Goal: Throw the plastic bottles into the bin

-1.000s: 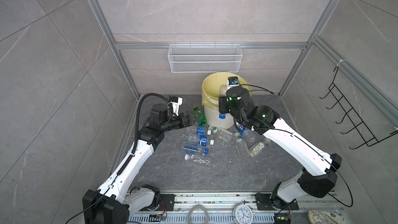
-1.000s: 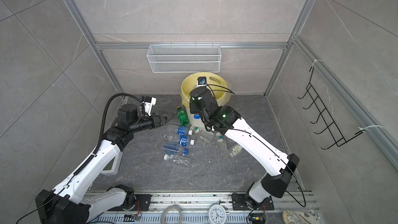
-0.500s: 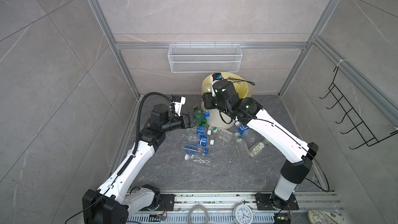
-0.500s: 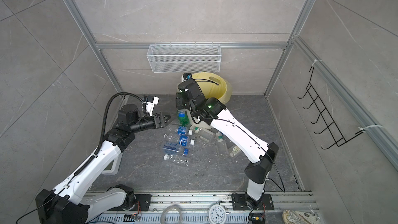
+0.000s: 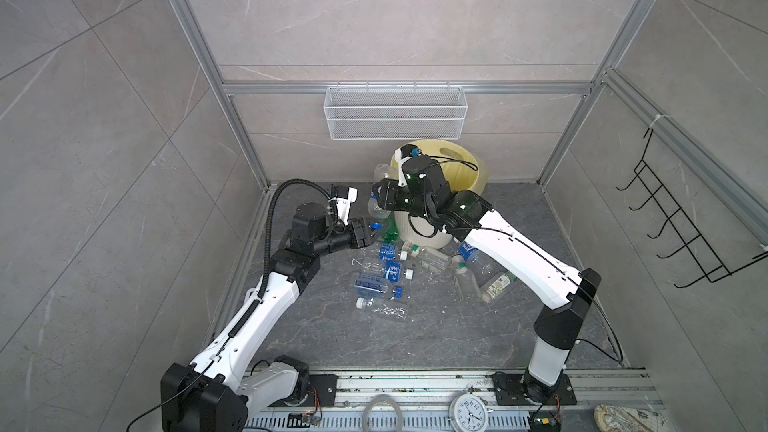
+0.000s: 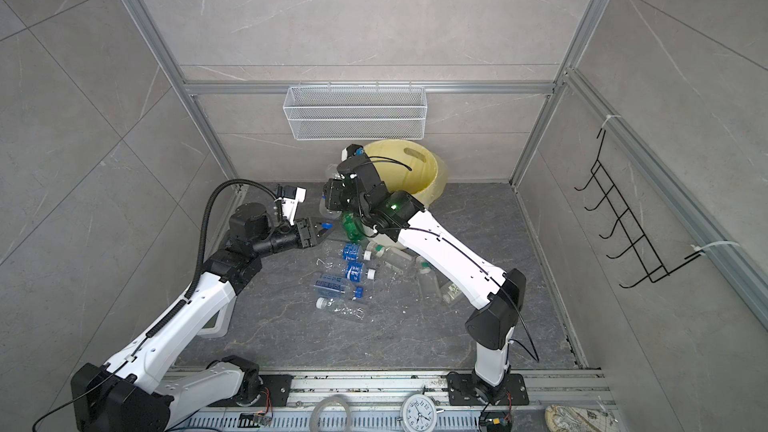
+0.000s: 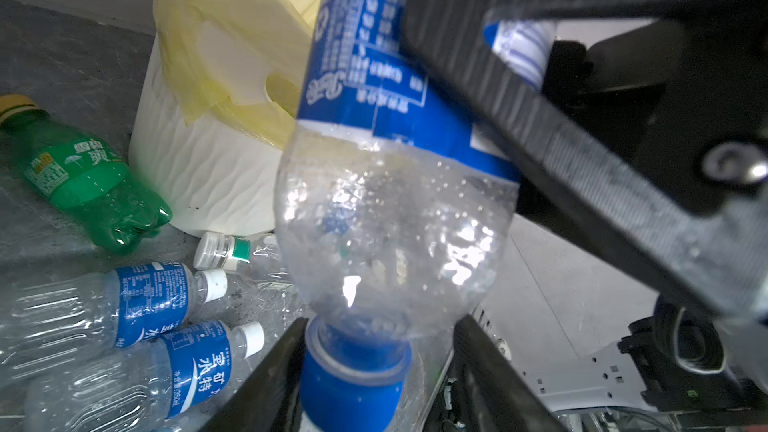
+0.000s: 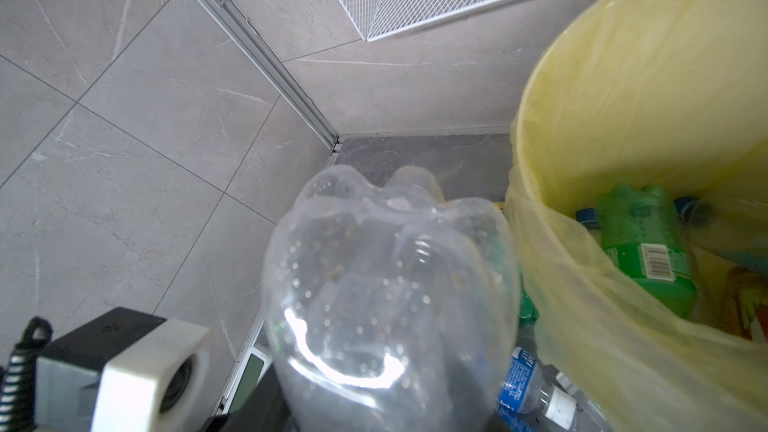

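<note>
Task is sitting partway, with the bulk of it left, as I'm judging it. Nearest the arm bases, a clear plastic bottle with a white cap [image 5: 380,308] is lying alone on the dark grey stone floor [image 5: 436,338]. Just past it three clear blue-labelled bottles [image 5: 392,272] are lying side by side. To their right a loose cluster of clear bottles [image 5: 467,280] is partly hiding under the right arm. Ten or so in all are waiting on the floor. Further in, the left gripper [image 7: 380,322] is hovering with its jaws partly apart on either side of the blue cap [image 7: 353,376] of an upside-down clear plastic bottle with a blue label [image 7: 395,222]. One finger is touching the cap and the other is showing a gap, so no grip there yet. The right gripper [image 5: 381,197] is clamping that same bottle at the label, holding it in the air just beside the bin's outer wall, not over the opening. A green plastic bottle [image 7: 87,184] is lying just beside the foot of the round cream-white ribbed plastic bin [image 7: 216,176]. Inside its translucent yellow bag [image 8: 623,118] another green bottle [image 8: 648,251] and a few blue caps are showing, so some are already binned. How many are inside, I cannot tell.
</note>
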Motion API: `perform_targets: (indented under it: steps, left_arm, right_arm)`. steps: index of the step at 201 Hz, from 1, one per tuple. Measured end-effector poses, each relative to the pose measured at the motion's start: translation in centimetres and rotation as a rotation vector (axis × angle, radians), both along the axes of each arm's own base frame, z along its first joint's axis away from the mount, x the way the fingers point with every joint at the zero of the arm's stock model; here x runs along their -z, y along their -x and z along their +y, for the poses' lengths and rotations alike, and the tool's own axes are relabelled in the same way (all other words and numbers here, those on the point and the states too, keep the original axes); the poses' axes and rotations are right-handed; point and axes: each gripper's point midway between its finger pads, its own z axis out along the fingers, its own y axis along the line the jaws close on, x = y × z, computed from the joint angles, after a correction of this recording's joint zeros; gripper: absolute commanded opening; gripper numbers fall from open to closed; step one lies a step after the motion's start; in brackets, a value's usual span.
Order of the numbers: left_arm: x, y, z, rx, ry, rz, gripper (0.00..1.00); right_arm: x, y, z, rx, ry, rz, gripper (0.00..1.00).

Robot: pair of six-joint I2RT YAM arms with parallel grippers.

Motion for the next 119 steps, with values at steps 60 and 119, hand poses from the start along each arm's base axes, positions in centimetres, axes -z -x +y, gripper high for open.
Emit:
perform_targets:
  steps: [60,119]
  left_arm:
    - [0.3,-0.26,0.34,-0.027,-0.013,-0.005,0.16]
    - [0.72,-0.36,0.57,-0.042,-0.028,0.005,0.13]
  right_arm:
    - [-0.06,0.09,0.55,-0.013,-0.037,0.011,0.5]
    - [0.4,-0.14,0.8,-0.011,-0.035,0.017,0.69]
